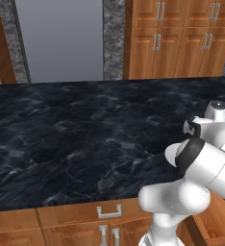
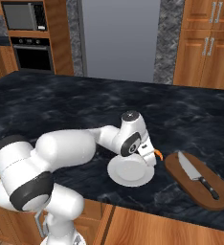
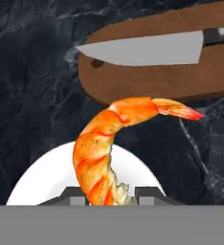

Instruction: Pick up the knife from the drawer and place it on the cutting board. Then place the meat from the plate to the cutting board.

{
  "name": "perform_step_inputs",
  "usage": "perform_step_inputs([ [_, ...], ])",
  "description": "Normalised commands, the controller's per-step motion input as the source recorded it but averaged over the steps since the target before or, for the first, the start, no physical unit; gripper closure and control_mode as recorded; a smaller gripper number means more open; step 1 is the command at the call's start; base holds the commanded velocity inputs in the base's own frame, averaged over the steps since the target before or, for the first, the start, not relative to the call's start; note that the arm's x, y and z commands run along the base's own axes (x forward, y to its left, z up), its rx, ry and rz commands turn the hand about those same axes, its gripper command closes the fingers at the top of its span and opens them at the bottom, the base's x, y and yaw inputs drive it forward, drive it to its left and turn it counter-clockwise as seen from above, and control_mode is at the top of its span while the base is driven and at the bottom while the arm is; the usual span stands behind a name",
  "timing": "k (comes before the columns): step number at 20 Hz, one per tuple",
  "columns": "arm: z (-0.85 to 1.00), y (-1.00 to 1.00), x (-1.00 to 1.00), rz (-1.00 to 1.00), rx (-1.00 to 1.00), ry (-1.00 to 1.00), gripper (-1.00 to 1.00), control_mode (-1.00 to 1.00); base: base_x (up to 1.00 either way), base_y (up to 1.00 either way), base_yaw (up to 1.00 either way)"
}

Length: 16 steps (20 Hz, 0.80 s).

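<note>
Shrimp-shaped meat (image 3: pixel 109 148) sat between the two tips of the claw (image 3: pixel 106 194), which pinched its lower end; the curled tail reached out past the rim of the white plate (image 3: pixel 42 184) toward the cutting board (image 3: pixel 147 81). From the right side, the claw (image 2: pixel 150 155) hung at the plate's (image 2: pixel 128 173) far edge, just beside the board (image 2: pixel 181 179). The knife (image 2: pixel 195 173) lay flat along the board, blade toward the plate. Plate and board rested on the dark marble table (image 2: pixel 61 105).
</note>
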Motion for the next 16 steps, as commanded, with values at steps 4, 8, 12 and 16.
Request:
perform_step_inputs([
  [4, 0.0, -0.68, -0.3, -0.34, 0.0, -0.12, 1.0, -1.0, 0.0, 0.0, 0.0],
  [8, 0.01, -0.49, -0.14, -0.23, 0.0, -0.1, 1.0, -1.0, 0.0, 0.0, 0.0],
  [12, 0.0, 0.0, 0.0, 0.0, 0.0, -0.01, 1.0, -1.0, 0.0, 0.0, 0.0],
  [16, 0.04, -0.27, 0.06, 0.0, 0.1, 0.0, 1.0, -1.0, 0.0, 0.0, 0.0],
])
